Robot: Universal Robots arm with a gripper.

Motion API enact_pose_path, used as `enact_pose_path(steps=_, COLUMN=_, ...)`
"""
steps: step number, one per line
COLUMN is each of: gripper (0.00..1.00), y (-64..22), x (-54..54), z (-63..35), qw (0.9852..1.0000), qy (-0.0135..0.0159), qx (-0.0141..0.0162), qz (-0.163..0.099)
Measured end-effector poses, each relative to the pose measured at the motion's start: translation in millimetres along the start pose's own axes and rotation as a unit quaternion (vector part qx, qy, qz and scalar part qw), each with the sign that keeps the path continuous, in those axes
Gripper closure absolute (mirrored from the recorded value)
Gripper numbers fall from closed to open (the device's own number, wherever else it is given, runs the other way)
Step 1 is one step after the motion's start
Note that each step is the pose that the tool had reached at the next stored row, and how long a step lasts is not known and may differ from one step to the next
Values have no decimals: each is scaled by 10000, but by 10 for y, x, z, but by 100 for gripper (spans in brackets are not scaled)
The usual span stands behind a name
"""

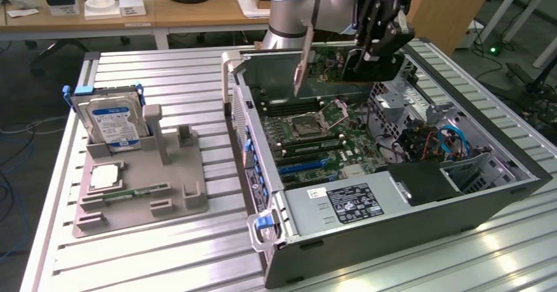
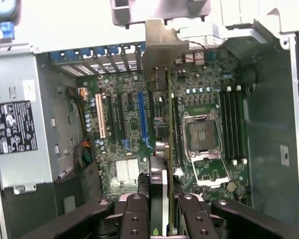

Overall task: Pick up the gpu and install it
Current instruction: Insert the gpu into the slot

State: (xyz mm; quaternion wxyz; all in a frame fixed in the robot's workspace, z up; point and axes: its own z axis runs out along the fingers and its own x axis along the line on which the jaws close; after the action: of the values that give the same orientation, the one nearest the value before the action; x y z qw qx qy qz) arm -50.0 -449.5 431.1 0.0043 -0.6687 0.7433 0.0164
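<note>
table: silver slatted top [image 1: 174, 253], open computer case [image 1: 487, 204] on it
arm: up over the case
gripper [image 2: 162, 199]: pinching the gpu [image 2: 162, 114] on edge

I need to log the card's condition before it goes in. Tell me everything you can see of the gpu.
The gpu is a thin flat card, green circuit board on one face, with a silver metal end bracket. It is held on edge, clamped in the gripper, above the open computer case and over the motherboard. It is not yet seated in a slot. Only the fingers touch it.
</note>
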Motion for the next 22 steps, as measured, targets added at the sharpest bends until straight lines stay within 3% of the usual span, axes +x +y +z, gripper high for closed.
enact_pose_path(steps=5, gripper=73, y=0, x=0, z=8, qw=9987, qy=8, qx=-8, qz=-518)
enact_pose_path(steps=6, gripper=73, y=0, x=0, z=10, qw=9984, qy=9, qx=8, qz=-564)
enact_pose_path(steps=7, gripper=73, y=-1, x=0, z=15, qw=9983, qy=9, qx=43, qz=-579)
enact_pose_path(steps=9, gripper=73, y=-2, x=1, z=34, qw=9983, qy=4, qx=99, qz=-575)
enact_pose_path(steps=16, gripper=73, y=-1, x=-2, z=68, qw=9995, qy=2, qx=109, qz=-306)
enact_pose_path(steps=22, gripper=73, y=-1, x=-2, z=75, qw=9995, qy=2, qx=110, qz=-294)
